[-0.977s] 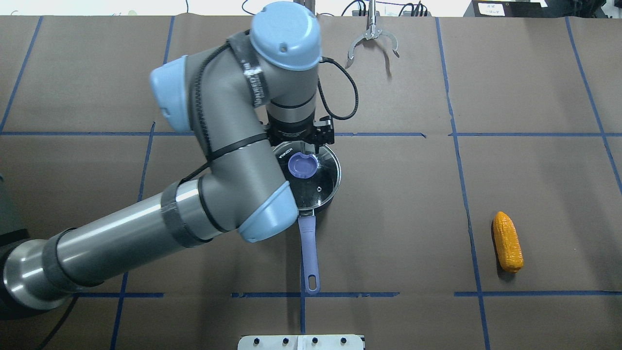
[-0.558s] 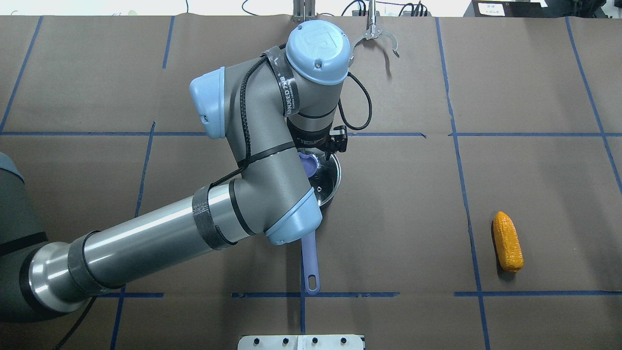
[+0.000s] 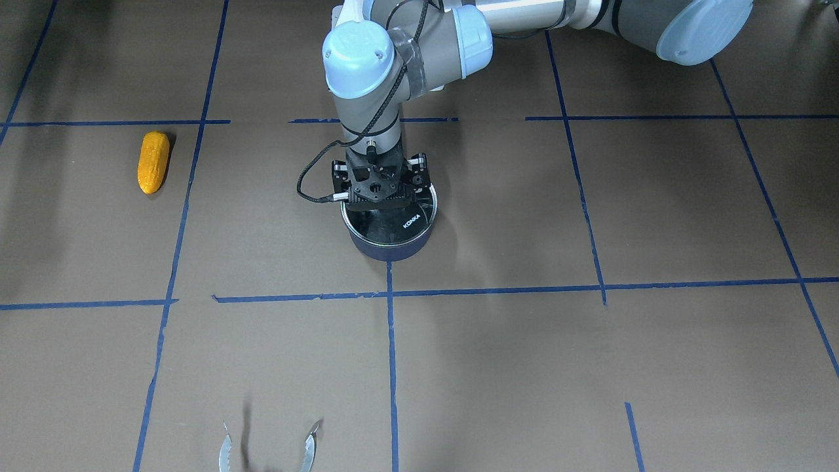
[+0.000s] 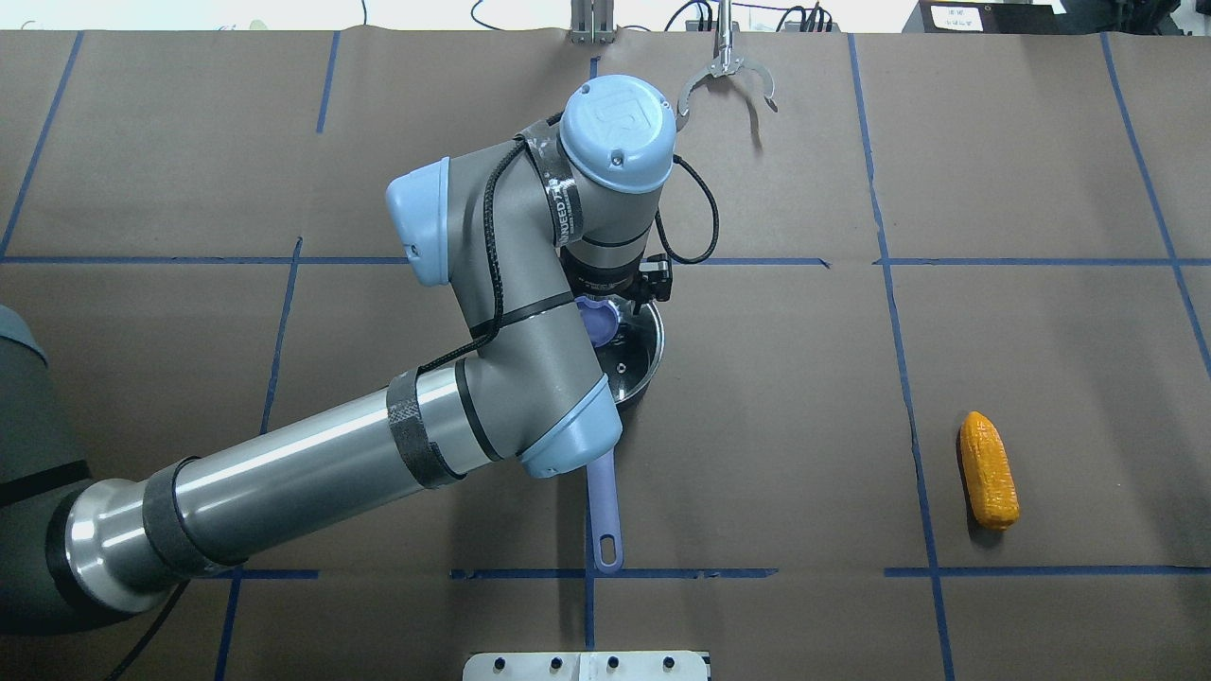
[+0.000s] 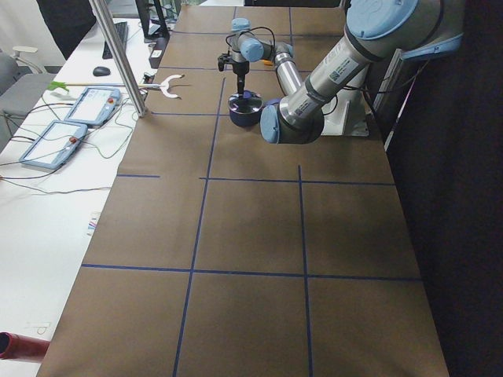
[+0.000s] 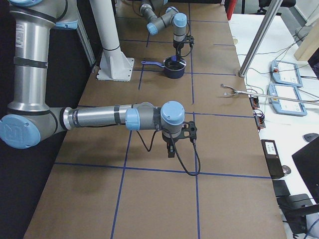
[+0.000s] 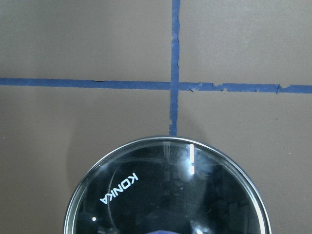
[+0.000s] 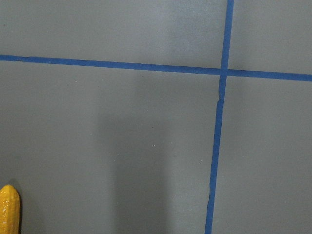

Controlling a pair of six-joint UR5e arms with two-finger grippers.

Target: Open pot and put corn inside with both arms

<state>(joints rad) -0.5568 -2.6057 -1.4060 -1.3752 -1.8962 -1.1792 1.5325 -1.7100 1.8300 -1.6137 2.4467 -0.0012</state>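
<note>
Jaws of left gripper point(image 3: 383, 200) sit low over the pot point(image 3: 391, 249).

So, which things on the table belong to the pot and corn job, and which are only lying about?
For the job: pot, glass lid, corn, left gripper, right gripper.

Only lying about: metal claw tool at the table's far edge, white plate at the near edge.

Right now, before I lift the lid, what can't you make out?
Left gripper, whether it holds the lid knob: hidden by its own body front-facing, by the wrist overhead.
Right gripper: only in the right side view, too small to tell open or shut.
Corn: cut off by the right wrist view's edge.
</note>
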